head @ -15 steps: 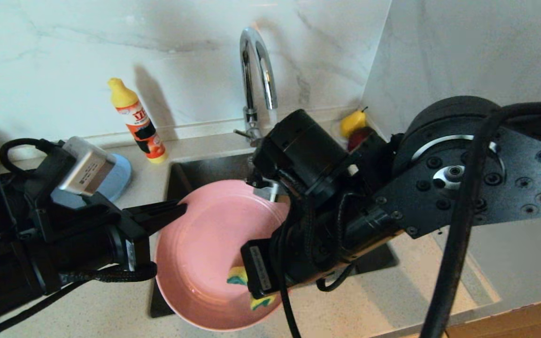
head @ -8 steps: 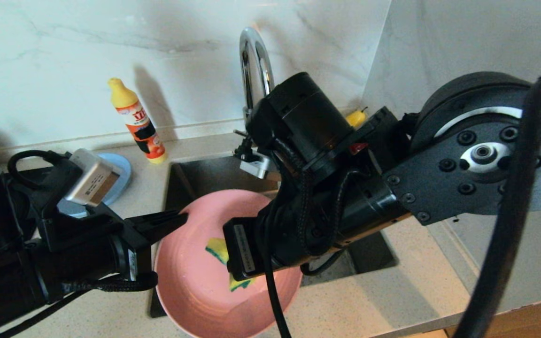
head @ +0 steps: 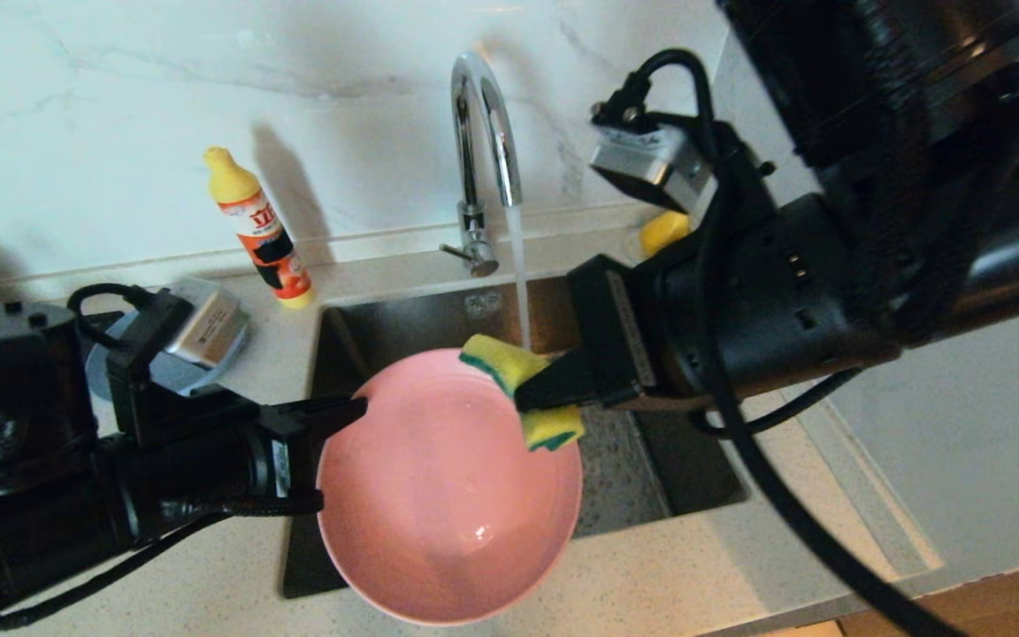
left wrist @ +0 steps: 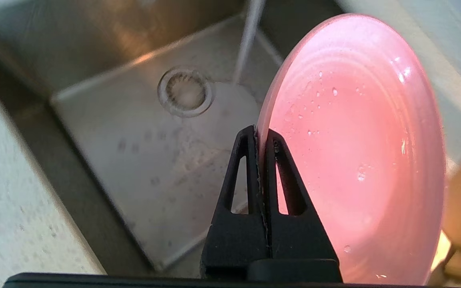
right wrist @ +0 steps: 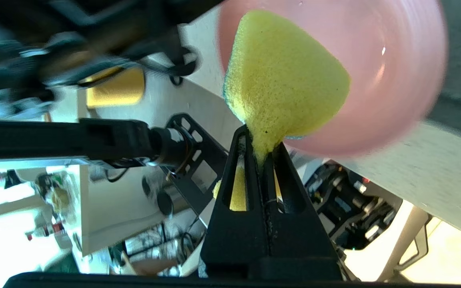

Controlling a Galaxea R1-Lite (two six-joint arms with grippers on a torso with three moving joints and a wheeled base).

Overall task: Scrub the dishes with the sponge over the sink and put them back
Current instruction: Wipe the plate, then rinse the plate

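Starting from the left side: the left claw (head: 352, 410) is clamped tight on the far-left rim of the pink plate (head: 448, 495), holding it tilted over the sink (head: 651, 478). The left wrist view shows both fingers pinched right onto the plate's edge, with water drops on its face and the strainer drain (left wrist: 185, 91) down below in the basin. Behind that arm on the bench (head: 651, 584), a blue plate (head: 160, 376) peeks out, mostly hidden by the wrist camera, and a yellow-capped dish soap bottle (head: 262, 232) stands near the wall.

Middle of the scene, the chrome tap (head: 483, 150) is running, its stream dropping just beside the sponge (head: 518, 385). That sponge is squashed out of shape, yellow with a green layer, and sits at the plate's far-right rim. The right claw (head: 538, 394) is pinched shut on it, reaching in from the right. A yellow pear (head: 662, 232) sits in the back corner behind that arm.
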